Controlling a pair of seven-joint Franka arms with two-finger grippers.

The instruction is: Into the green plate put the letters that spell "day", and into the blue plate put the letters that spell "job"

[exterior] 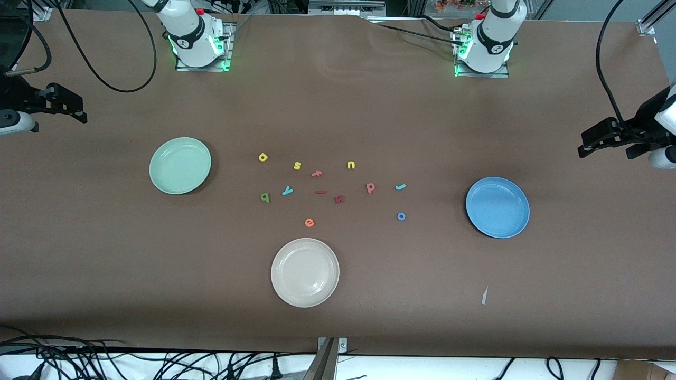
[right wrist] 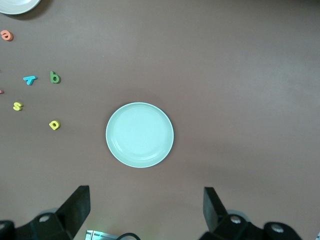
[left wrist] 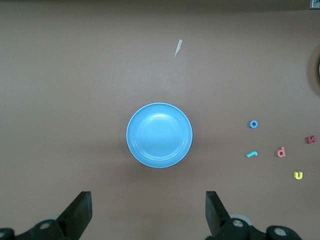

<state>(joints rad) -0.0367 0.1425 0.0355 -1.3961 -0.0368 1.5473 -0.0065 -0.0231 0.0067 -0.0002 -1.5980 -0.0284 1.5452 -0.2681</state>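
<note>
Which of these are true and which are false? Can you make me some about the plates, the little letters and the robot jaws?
1. The green plate has letters in it. False: it holds nothing.
2. The blue o lies on the table, not in the blue plate. True.
3. The left gripper holds the teal j. False: its jaws are open and hold nothing.
4. The orange e lies nearer the cream plate than the yellow d does. True.
5. The right gripper has open jaws. True.

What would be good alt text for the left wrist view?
An empty blue plate lies on the brown table, framed by the open left gripper above it. Beside the plate lie small foam letters: a blue o, teal j and pink d.
</note>
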